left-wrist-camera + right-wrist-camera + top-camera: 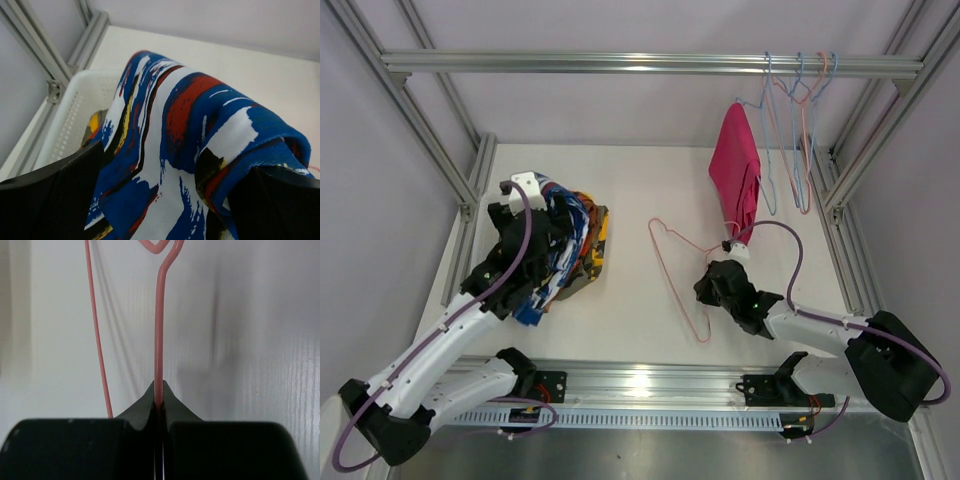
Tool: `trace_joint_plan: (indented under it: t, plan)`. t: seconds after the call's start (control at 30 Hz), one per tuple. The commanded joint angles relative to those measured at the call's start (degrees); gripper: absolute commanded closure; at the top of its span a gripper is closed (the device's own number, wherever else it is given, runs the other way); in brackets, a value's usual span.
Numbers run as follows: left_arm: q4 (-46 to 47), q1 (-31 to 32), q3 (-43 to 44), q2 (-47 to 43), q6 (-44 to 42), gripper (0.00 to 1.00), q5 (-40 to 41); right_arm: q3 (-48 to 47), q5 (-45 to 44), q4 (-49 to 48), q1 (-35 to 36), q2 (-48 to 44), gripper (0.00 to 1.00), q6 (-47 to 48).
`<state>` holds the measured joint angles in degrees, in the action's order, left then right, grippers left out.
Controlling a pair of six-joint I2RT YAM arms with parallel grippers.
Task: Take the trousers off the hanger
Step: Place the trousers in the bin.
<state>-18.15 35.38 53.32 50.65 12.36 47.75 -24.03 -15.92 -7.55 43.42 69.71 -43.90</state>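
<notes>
Left fingers (50, 200) were spread wide, one at each bottom corner of the wrist view. The blue-red-white patterned trousers (170, 130) were draped across them, not pinched as far as I could tell. Just under that sat the white basket (75, 115) with the pile of other trousers (582, 245) in it, over on the left of the surface (640, 190).

Right fingers (135, 415) were clamped fully shut on the thin pink wire hanger (159, 330), which was bare and lay out over the surface.

What looked left to do was the magenta trousers (733, 165), hanging from the rail (620, 63) at the back right, next to the empty hangers (800, 130).

My read: the cloth's light, soft and floppy, so nothing fragile, but it'll sag and snag. I'd pinch a thick fold near the lower hem, not a single layer, and expect the wire hanger to swing when pulled.
</notes>
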Motion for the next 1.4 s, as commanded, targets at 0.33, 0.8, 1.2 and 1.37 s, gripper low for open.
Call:
trace_joint_plan:
  t: [0.33, 0.8, 1.2, 1.37]
  plan:
    - [-6.72, 0.13, 2.75, -13.13, 5.13, 0.01, -8.87, -0.23, 0.81, -0.18, 0.44, -3.53, 1.00, -0.22]
    - [-10.40, 0.05, 2.93, -10.76, 13.38, 0.01, 1.88, -0.67, 1.68, -0.09, 0.70, -3.09, 1.00, 0.13]
    - [-11.29, -1.98, -8.56, -0.56, 36.30, 0.01, 0.77, 1.09, 3.00, 0.17, 0.44, -4.93, 1.00, 1.54]
    - [-9.01, -2.33, -15.08, 3.40, 41.68, 0.00, -1.07, 1.53, 4.49, 2.10, 0.53, -7.57, 1.00, 2.24]
